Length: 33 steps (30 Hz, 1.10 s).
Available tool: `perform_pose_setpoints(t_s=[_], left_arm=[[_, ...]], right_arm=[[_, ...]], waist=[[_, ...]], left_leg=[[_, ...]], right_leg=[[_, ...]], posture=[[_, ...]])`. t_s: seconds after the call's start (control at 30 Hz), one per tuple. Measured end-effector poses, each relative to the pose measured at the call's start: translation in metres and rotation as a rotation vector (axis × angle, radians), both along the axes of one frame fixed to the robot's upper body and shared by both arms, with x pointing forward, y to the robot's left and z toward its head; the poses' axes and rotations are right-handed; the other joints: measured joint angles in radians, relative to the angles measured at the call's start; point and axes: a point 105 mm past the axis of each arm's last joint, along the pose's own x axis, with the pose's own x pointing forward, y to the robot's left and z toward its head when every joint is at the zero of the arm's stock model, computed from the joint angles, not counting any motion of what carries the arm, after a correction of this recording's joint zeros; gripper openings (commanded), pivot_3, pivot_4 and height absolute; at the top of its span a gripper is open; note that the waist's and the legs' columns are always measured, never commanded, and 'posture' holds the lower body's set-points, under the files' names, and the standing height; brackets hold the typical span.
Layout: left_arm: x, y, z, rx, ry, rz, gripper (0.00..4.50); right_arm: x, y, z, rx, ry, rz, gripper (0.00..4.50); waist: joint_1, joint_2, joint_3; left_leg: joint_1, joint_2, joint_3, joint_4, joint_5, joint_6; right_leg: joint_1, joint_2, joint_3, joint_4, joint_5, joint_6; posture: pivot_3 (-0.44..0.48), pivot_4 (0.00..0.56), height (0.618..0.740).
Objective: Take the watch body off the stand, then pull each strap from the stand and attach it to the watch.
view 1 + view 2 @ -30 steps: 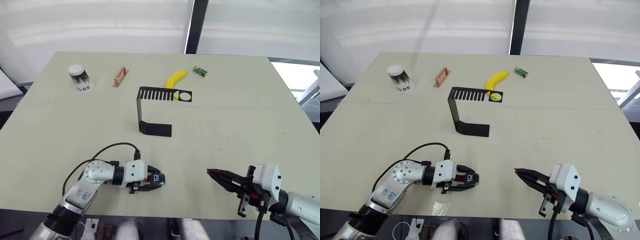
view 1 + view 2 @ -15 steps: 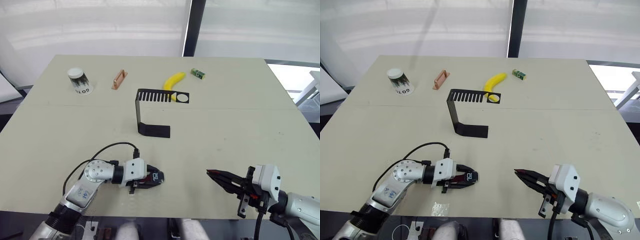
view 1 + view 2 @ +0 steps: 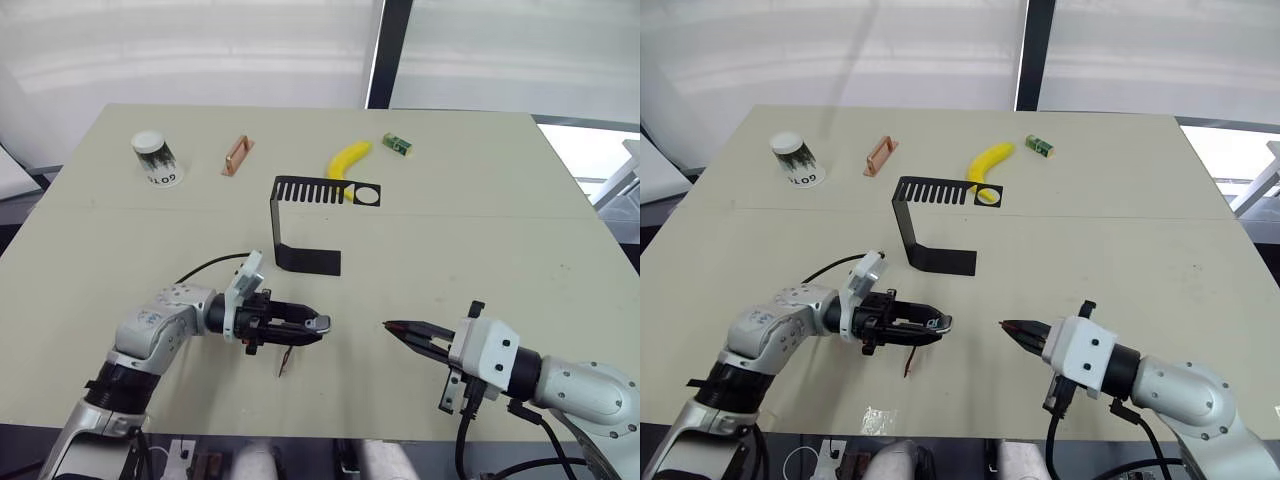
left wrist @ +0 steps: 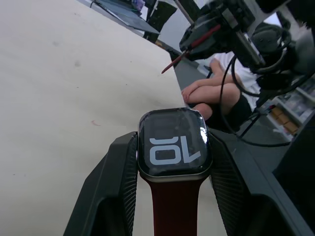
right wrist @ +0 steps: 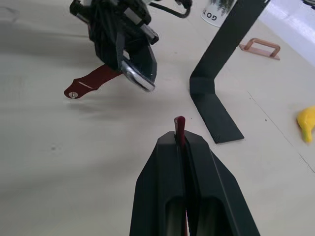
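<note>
Left wrist view shows my left gripper (image 4: 173, 196) clamped on the small rounded-square dark watch body with grey rim (image 4: 174, 143), its screen reading "10", one finger against each side. A thin maroon strap (image 4: 173, 209) is fastened to the case's near edge and hangs below it. From the head camera, that gripper is above the pale surface (image 3: 480, 230) near its front edge, in front of the black sheet-metal C-shaped stand (image 3: 300, 218), whose comb-slotted top arm is bare. My right gripper (image 5: 180, 147) is pinched tight on the second thin maroon strap (image 5: 180, 129), only its tip poking past the fingertips, aimed at the watch body and apart from it. Behind the stand lie a yellow banana (image 3: 350, 158), small green box (image 3: 397, 144), copper-coloured handle (image 3: 238, 155) and white-lidded cup (image 3: 157, 158).
</note>
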Motion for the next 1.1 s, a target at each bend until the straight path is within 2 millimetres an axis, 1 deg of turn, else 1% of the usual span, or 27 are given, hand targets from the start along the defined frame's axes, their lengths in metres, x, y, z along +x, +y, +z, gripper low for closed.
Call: perform_pose_setpoints(t_s=[0.1,0.17,0.27,0.37,0.67,0.97,1.1], left_arm=[[0.006,-0.005,0.004,-0.035,0.061,-0.021,1.60],[0.008,-0.009,0.005,-0.043,0.090,-0.039,1.60],[0.006,-0.015,0.005,-0.052,0.119,-0.068,1.60],[0.005,-0.018,0.002,-0.049,0.162,-0.079,1.60],[0.003,-0.024,0.000,-0.048,0.204,-0.097,1.60],[0.002,-0.029,0.001,-0.042,0.199,-0.091,1.60],[0.002,-0.030,0.001,-0.044,0.199,-0.090,1.60]], right_arm=[[0.001,0.006,0.001,-0.034,-0.039,0.020,0.00],[-0.002,0.010,0.002,-0.055,-0.065,0.042,0.00],[-0.005,0.012,0.003,-0.076,-0.096,0.058,0.00],[-0.005,0.015,0.001,-0.094,-0.103,0.073,0.00],[-0.005,0.019,0.000,-0.116,-0.120,0.086,0.00],[-0.001,0.021,0.005,-0.128,-0.159,0.089,0.00],[0.000,0.021,0.003,-0.133,-0.149,0.085,0.00]], waist=[[0.001,0.000,0.000],[0.001,-0.001,0.000],[-0.001,-0.001,0.000],[-0.001,-0.001,0.001],[-0.001,-0.001,0.001],[0.000,-0.001,0.001],[0.000,-0.002,0.001]], left_leg=[[-0.001,0.000,0.000,0.001,0.000,0.000],[-0.003,0.000,0.000,0.001,0.000,0.000],[-0.007,0.000,0.000,0.003,0.000,0.000],[-0.015,0.001,0.000,0.010,0.000,0.000],[-0.014,0.001,-0.002,0.013,0.001,0.000],[-0.015,0.001,-0.003,0.013,0.001,0.000],[-0.015,0.001,-0.003,0.013,0.001,0.000]], right_leg=[[-0.001,0.000,0.000,0.000,0.000,0.000],[-0.003,0.001,0.000,0.000,0.000,0.000],[-0.007,0.001,0.000,0.001,0.000,0.001],[-0.015,0.001,0.000,0.006,-0.001,0.000],[-0.013,0.001,0.000,0.009,-0.001,-0.001],[-0.013,0.001,0.000,0.009,-0.001,-0.001],[-0.013,0.001,0.000,0.009,-0.001,-0.001]], posture=[[0.000,0.150,0.729],[0.000,0.150,0.729],[0.000,0.150,0.729],[0.000,0.150,0.729],[0.000,0.150,0.729],[0.000,0.150,0.729],[0.000,0.150,0.729]])
